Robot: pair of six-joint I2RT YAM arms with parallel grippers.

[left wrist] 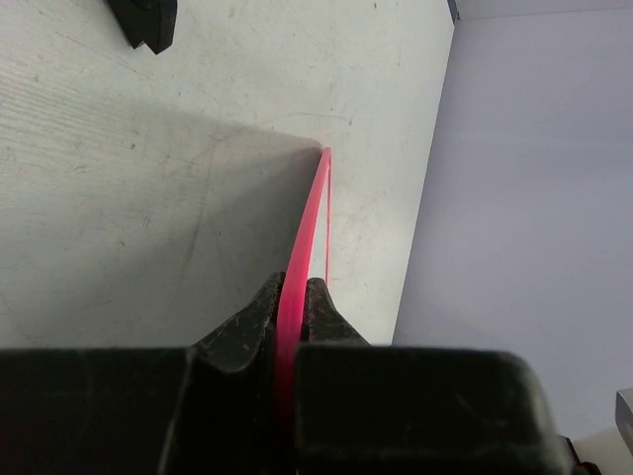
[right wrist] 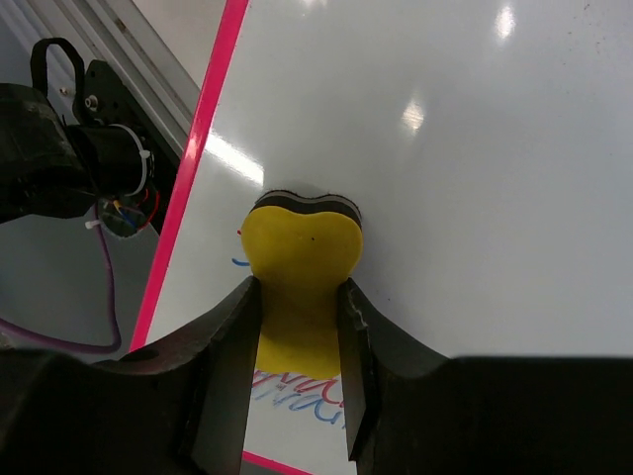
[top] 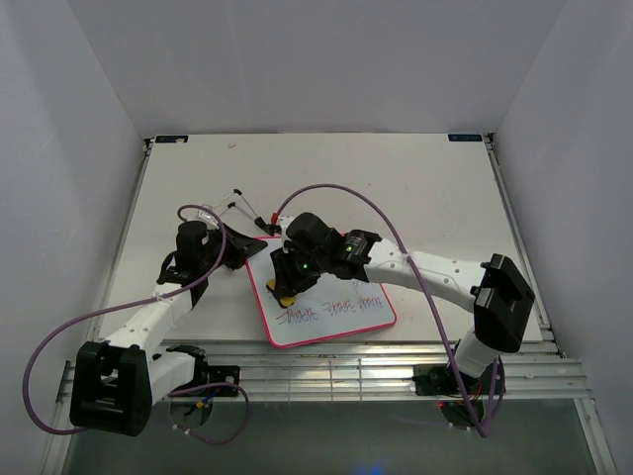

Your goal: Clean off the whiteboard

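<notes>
The whiteboard (top: 341, 282), white with a pink-red rim, lies at the table's middle. Red and blue handwriting (top: 331, 308) runs along its near edge. My left gripper (top: 243, 248) is shut on the board's far left corner; in the left wrist view the pink rim (left wrist: 311, 210) runs out edge-on from between the shut jaws of the left gripper (left wrist: 290, 294). My right gripper (top: 290, 281) is shut on the yellow sponge (top: 286, 297), pressed on the board's left part. In the right wrist view the right gripper (right wrist: 300, 297) holds the sponge (right wrist: 302, 247) on the board (right wrist: 445, 148), above the writing (right wrist: 297, 388).
Thin silver-white rods with black tips (top: 243, 204) lie on the table behind the board. Aluminium rails (top: 376, 368) run along the near edge. White walls close the table on three sides. Purple cables loop over both arms. A black object (left wrist: 146, 22) shows at the left wrist view's top.
</notes>
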